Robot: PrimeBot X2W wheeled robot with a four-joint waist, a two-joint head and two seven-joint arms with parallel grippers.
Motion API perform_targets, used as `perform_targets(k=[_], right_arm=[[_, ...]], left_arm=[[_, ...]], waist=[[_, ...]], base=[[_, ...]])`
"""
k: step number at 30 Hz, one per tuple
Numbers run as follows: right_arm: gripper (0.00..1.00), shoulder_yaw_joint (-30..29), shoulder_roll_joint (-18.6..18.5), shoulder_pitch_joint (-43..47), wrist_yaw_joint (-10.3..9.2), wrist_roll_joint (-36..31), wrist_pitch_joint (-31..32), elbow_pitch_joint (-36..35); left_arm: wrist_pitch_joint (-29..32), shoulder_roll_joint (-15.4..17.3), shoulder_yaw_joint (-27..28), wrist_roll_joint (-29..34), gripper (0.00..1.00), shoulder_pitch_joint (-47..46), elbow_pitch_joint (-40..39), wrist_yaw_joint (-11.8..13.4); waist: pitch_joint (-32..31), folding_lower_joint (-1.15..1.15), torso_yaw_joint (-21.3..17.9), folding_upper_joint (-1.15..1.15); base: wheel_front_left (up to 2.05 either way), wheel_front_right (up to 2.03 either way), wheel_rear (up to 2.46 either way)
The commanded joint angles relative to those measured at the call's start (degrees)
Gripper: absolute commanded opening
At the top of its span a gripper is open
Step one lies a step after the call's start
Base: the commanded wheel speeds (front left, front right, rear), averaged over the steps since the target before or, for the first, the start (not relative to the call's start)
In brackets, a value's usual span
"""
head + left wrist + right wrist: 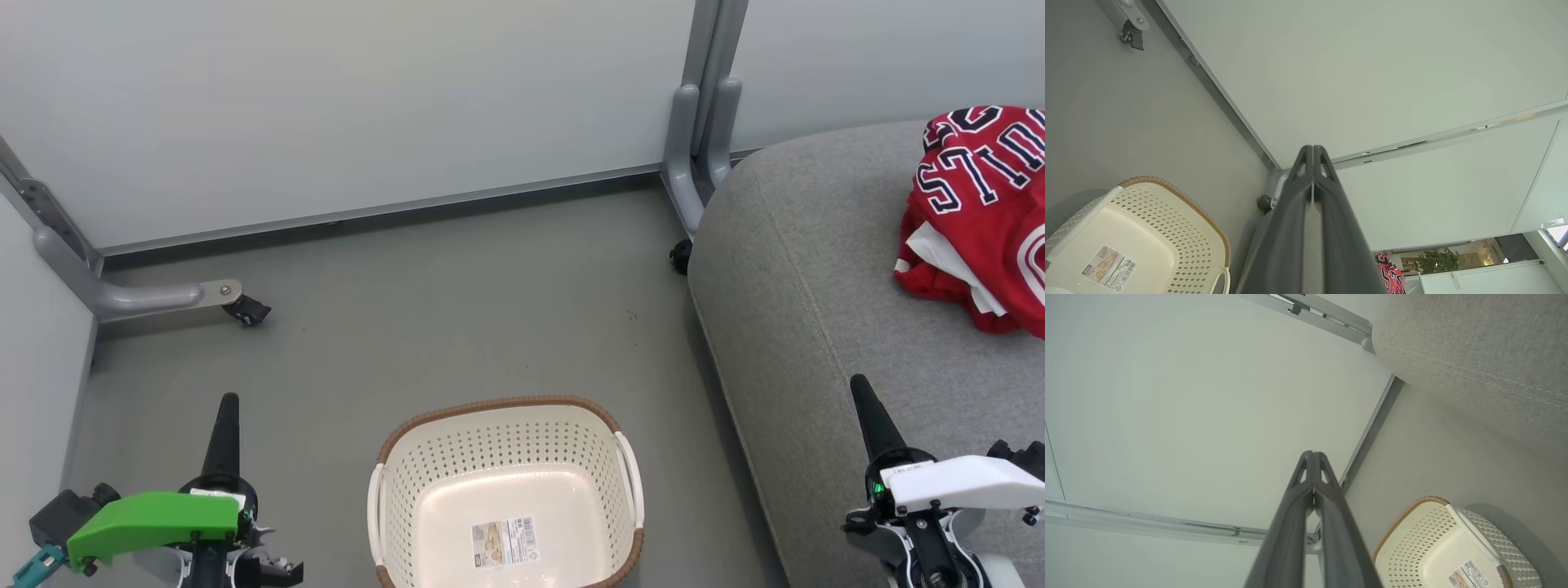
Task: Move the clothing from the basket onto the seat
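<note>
Left end effector [229,402] and right end effector [859,382] pressed together; clothing [971,220] on seat [816,286]; basket [506,441] between them.

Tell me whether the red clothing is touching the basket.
Apart. The head view shows the clothing heaped on the seat at upper right, while the basket stands on the floor, with bare seat and floor between them.

Black white-outlined letters are seen on the red jersey [976,175] at 2 o'clock, upside down and creased; "LLS" is made out, the rest is not. A barcode sticker [504,542] is found on the basket [498,403] bottom at 6 o'clock; its print is too small to be read.
</note>
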Motion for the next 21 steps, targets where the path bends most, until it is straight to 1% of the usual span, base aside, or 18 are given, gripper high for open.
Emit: perform_targets(k=[1,21], right_arm=[[0.0,-0.3,-0.38,-0.92,-0.01,1.54,0.34,-0.03],[0.0,-0.81,-0.44,-1.7,-0.01,10.38,2.71,0.94]], left_arm=[[0.44,0.13,0.45,-1.46,0.0,-1.58,-0.3,-0.38],[2.81,0.13,1.55,-10.89,0.0,-1.99,-0.15,-0.7]], waist=[[0.02,0.0,-0.1,0.0],[0.19,0.0,-1.19,0.0]], base=[[0.0,0.0,0.0],[0.0,0.0,0.0]])
